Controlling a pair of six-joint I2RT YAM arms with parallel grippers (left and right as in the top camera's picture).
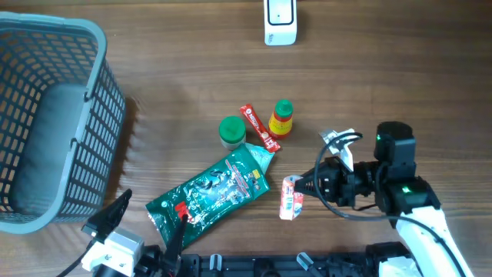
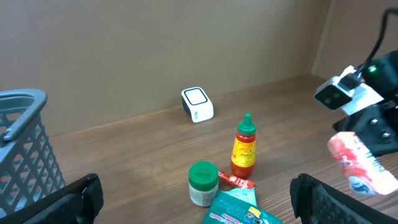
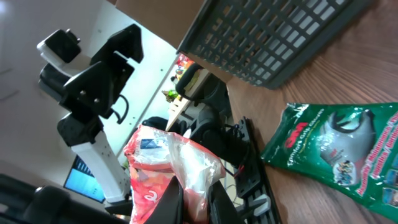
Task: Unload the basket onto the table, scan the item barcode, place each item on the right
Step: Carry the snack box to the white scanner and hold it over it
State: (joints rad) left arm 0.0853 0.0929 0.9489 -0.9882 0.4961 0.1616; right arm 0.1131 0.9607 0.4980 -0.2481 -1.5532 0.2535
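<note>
1. The red-and-white packet is near the table's near edge, right of its middle. It is pinched in the right gripper, whose jaws are closed tight on its crinkled wrapper.
2. The scanner sits at the far edge, almost straight across the table from the packet and well apart from it. The coming move looks like a carry away from the near edge toward it.
3. The packet's long axis runs roughly near edge to far edge, crosswise to the gripper that reaches in from the right.
4. The left gripper stands wide open and empty at the near edge. It is farther from the scanner, with the green pouch just beside it.
5. No barcode shows in any view, so I cannot tell which face carries it. The left wrist view cuts the packet at its right edge. It is lifted clear of the table.
</note>
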